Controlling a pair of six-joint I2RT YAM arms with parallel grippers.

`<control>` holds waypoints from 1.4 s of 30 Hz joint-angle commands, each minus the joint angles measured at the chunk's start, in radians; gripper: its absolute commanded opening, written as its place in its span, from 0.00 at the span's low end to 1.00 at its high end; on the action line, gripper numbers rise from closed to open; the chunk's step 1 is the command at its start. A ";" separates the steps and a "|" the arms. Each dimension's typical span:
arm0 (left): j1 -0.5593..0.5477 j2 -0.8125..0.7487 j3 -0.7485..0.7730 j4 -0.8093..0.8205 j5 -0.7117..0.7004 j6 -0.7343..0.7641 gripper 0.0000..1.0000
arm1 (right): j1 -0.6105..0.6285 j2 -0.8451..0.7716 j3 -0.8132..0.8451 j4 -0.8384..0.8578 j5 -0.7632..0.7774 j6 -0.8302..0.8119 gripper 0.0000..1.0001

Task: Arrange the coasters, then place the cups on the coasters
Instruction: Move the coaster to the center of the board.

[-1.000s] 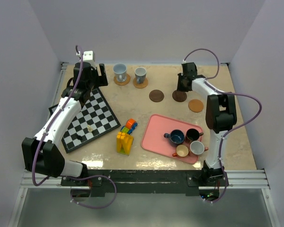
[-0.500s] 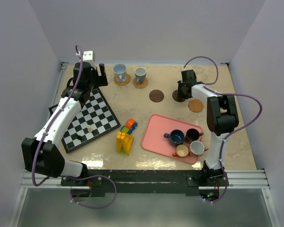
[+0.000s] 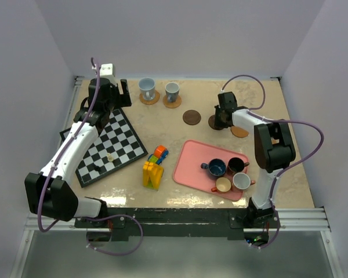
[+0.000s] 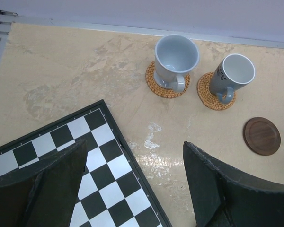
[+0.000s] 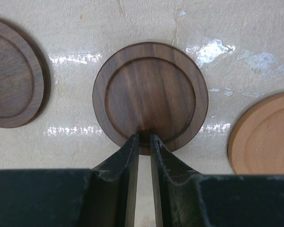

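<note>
Two cups (image 3: 145, 87) sit on woven coasters (image 3: 172, 103) at the far edge. Four wait on the tray (image 3: 191, 159); three coasters lie bare.
Left wrist: left gripper (image 4: 132, 158) spread wide, empty, over the chessboard (image 4: 92, 184).
Right wrist: right gripper (image 5: 144, 142) nearly closed, tips on the near rim of the dark coaster (image 5: 150, 94), not yet placed.

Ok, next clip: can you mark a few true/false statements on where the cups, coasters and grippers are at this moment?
1. Two cups stand on woven coasters near the far edge. True.
2. The pink tray holds three cups. False: it holds four.
3. The left gripper is shut. False: its jaws stand wide open above the chessboard.
4. The right gripper has its tips at a dark coaster, on the near rim. True.
5. The tan coaster beside it carries a cup. False: it is bare.
</note>
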 commanded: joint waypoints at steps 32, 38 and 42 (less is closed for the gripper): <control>-0.005 -0.044 -0.017 0.033 0.003 -0.006 0.86 | 0.030 -0.036 0.046 -0.079 0.047 0.085 0.22; -0.005 -0.039 -0.008 0.030 -0.003 -0.002 0.86 | 0.030 -0.008 0.129 -0.096 0.041 0.084 0.24; -0.005 -0.041 0.000 0.027 -0.006 0.003 0.86 | 0.030 0.004 0.178 -0.111 0.030 0.077 0.26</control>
